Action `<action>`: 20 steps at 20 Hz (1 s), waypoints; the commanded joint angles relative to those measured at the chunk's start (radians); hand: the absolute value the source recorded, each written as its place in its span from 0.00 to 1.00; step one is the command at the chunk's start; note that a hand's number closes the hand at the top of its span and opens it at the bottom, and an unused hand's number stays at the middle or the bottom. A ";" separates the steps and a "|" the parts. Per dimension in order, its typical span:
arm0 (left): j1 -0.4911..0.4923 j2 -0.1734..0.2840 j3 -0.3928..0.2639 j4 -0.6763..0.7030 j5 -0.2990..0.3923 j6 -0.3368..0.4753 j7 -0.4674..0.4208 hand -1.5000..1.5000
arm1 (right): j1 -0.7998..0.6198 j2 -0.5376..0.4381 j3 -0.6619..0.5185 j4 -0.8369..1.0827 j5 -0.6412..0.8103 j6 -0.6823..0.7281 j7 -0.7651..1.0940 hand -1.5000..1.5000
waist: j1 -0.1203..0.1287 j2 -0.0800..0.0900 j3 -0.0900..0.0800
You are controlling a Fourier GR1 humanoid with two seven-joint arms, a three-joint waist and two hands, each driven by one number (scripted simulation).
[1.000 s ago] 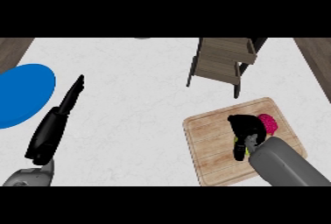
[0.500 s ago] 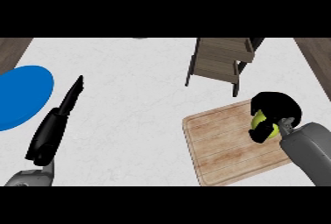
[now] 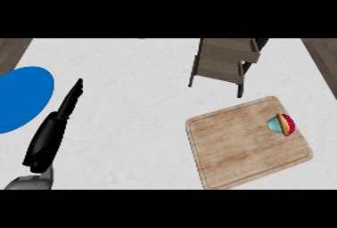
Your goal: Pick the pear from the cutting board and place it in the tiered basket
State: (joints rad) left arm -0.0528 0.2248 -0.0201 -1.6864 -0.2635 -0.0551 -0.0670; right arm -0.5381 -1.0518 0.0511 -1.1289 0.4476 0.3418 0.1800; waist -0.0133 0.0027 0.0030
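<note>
The wooden cutting board (image 3: 244,147) lies at the lower right of the counter. No pear shows on it or anywhere else in the head view. The tiered basket (image 3: 227,62), a wooden rack, stands behind the board at the top centre-right, and nothing shows in it. My left hand (image 3: 56,129) rests at the left with its fingers straight and pointing away, holding nothing. My right hand does not show at all.
A small teal, red and yellow object (image 3: 281,124) sits near the board's right edge. A blue plate (image 3: 20,100) lies at the far left, beside my left hand. Dark wooden strips run along both upper corners.
My right hand, curled round a yellow-green thing, rose off the board, moved right and left the view. The small coloured object it covered now shows. The left hand stayed still.
</note>
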 commanded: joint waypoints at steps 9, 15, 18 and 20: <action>-0.041 0.002 0.006 0.013 0.012 -0.031 0.021 0.50 | -0.240 -0.189 -0.283 0.284 -0.217 0.205 -0.310 1.00 | 0.031 0.002 -0.003; -0.067 -0.020 -0.006 0.066 -0.022 -0.010 -0.003 0.50 | -0.443 -0.162 -0.260 0.257 -0.212 0.239 -0.240 1.00 | 0.039 0.002 -0.004; -0.111 -0.032 -0.023 0.056 -0.035 -0.011 0.046 0.50 | -0.561 -0.134 -0.249 0.287 -0.220 0.267 -0.190 1.00 | 0.046 0.004 -0.005; -0.044 -0.015 -0.013 0.016 -0.015 -0.028 0.005 0.50 | -0.655 -0.124 -0.237 0.295 -0.212 0.276 -0.124 1.00 | 0.055 0.003 -0.005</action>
State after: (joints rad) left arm -0.1133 0.2065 -0.0375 -1.6531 -0.2887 -0.0719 -0.0575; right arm -1.0536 -1.2074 -0.2032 -0.8506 0.2312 0.6018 -0.0203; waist 0.0336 0.0054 -0.0016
